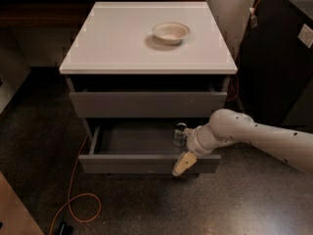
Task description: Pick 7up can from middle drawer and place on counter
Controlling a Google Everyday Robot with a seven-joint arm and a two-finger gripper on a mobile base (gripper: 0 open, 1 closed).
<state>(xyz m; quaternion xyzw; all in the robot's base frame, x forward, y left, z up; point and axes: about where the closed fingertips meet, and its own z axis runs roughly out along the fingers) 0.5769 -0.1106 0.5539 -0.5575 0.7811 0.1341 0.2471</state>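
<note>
The 7up can stands upright inside the open middle drawer, at its right end near the front. My gripper hangs just in front of the drawer's front panel, below and a little in front of the can, pointing down and to the left. It holds nothing. The white counter tops the drawer unit. My white arm reaches in from the right.
A cream bowl sits on the counter at the back right. The upper drawer is partly open too, above the middle one. An orange cable lies on the floor at the left. A dark cabinet stands at the right.
</note>
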